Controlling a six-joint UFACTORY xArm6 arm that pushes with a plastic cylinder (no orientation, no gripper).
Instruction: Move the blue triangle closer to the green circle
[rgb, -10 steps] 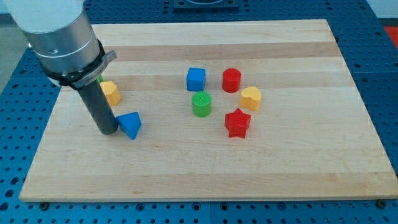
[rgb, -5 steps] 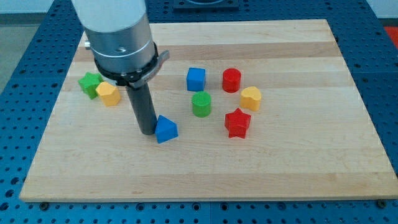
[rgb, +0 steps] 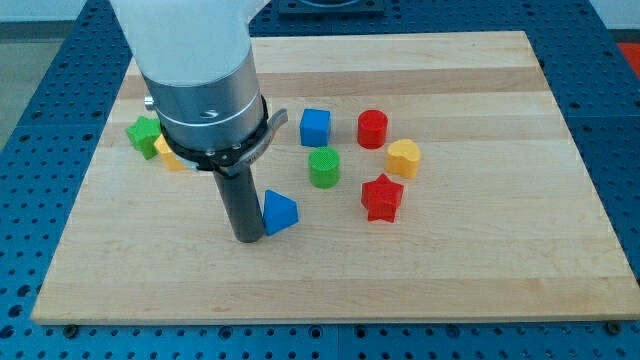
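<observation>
blue triangle (rgb: 279, 212) | green circle (rgb: 324, 167) | red star (rgb: 382, 197) | yellow block (rgb: 165, 152), shape unclear

My tip (rgb: 247, 237) touching triangle (rgb: 279, 212) left side; circle (rgb: 324, 167) upper right.

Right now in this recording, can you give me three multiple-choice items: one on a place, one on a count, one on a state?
1. My tip sits where relative to the blue triangle block?
A. the view's left
B. the view's right
C. the view's top

2. How many red blocks are there?
A. one
B. two
C. three

3. The blue triangle block and green circle block are:
A. touching
B. stacked
C. apart

Key:
1 A, the rod stands against the triangle's left side.
2 B, a red cylinder block and red star block.
3 C, bare wooden board shows between them.
</observation>
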